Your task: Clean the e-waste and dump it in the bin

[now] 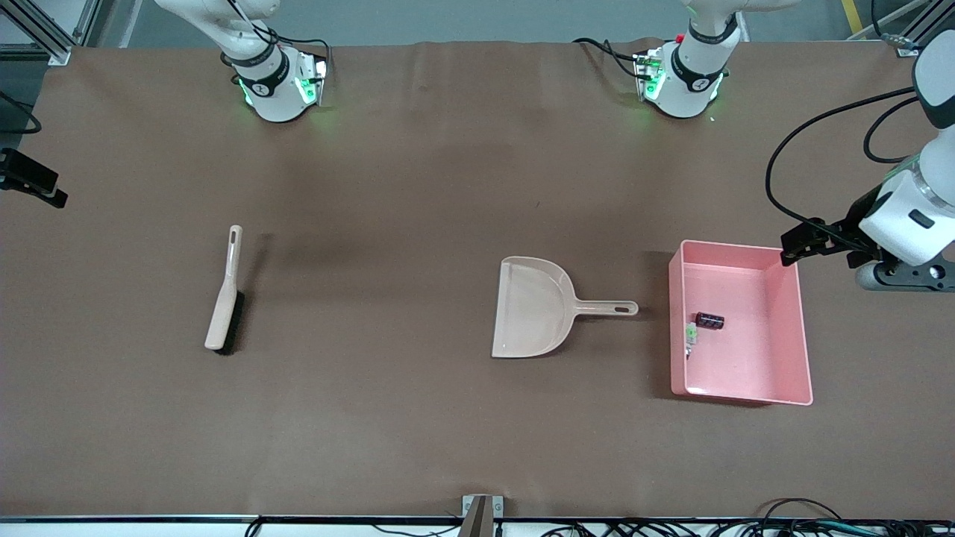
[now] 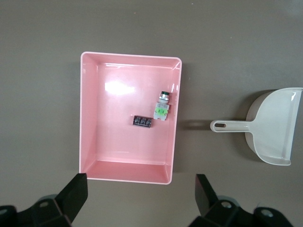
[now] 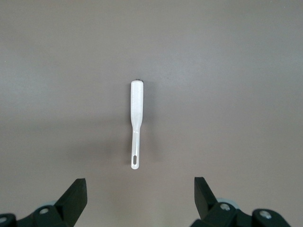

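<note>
Now | pink bin (image 1: 783,328): white-green part (image 1: 692,334) and dark part (image 1: 709,321) are seen lying inside, near the dustpan (image 1: 531,307) side | left gripper (image 2: 142,196): held wide open, empty, over bin | right gripper (image 3: 140,196): held wide open, empty, over brush (image 3: 136,122)

A robotics lab: brown-covered test table (image 1: 418,418), aluminium frame rails (image 1: 45,30), loose cables (image 1: 813,149), bolted arm bases (image 1: 280,89).

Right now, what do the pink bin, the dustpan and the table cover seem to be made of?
The pink bin looks like glossy moulded plastic: its floor shows bright reflections. The beige dustpan seems smooth plastic too, one piece with its handle and a soft sheen. The brown table cover looks matte, perhaps cloth or a mat; faint creases show.
</note>
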Motion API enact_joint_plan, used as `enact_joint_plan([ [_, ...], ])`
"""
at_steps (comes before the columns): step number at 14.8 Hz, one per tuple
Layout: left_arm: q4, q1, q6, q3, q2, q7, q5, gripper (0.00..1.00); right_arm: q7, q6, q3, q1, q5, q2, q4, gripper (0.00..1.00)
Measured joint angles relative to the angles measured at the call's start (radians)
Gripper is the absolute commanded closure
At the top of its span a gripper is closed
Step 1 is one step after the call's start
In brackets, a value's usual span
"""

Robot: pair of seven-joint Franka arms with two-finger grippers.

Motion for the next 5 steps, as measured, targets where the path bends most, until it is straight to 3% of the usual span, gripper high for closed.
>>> enact_joint_plan([
  [5, -0.007, -0.016, 0.0, -0.001, 0.0, -0.033, 0.0, 0.0, 0.0, -0.001, 0.0, 0.0, 0.0, 0.0, 0.0, 0.0],
])
